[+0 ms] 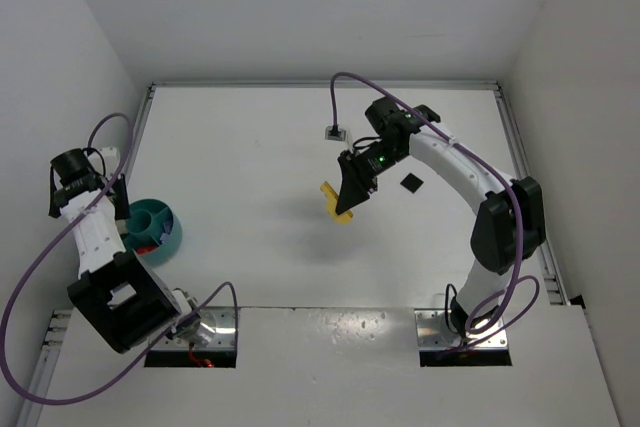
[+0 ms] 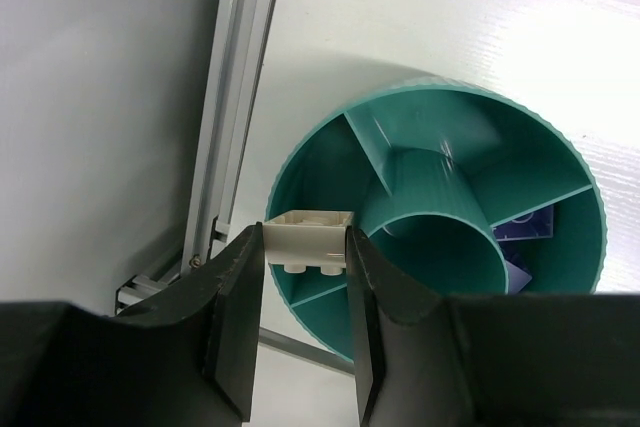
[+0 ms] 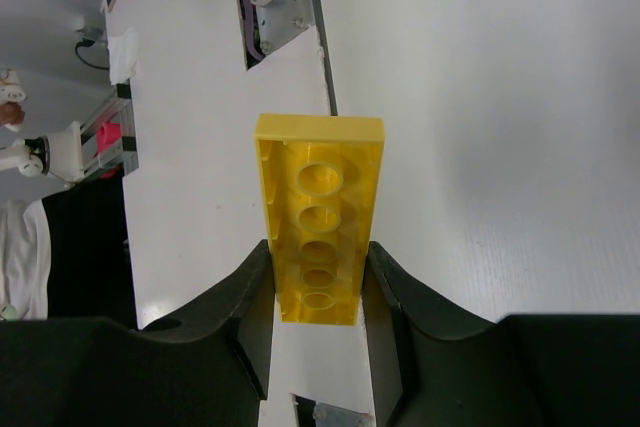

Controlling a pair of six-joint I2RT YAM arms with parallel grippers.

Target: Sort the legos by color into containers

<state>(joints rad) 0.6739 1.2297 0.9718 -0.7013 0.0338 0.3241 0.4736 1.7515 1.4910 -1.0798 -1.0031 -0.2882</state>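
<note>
My left arm [image 1: 97, 237] hides part of the teal bowl [image 1: 172, 239]. The little black thing [image 1: 410, 183] is too small to tell.

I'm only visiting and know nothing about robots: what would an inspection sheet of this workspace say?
Surface: white table.
Job's things: teal bowl with compartments, a purple brick inside; white brick and yellow brick both held.
Clutter: small black piece on the table.
Grippers: left gripper shut on white brick over the bowl; right gripper shut on yellow brick above the table.
Cables: purple cable loops along each arm.
Surroundings: white walls.
</note>
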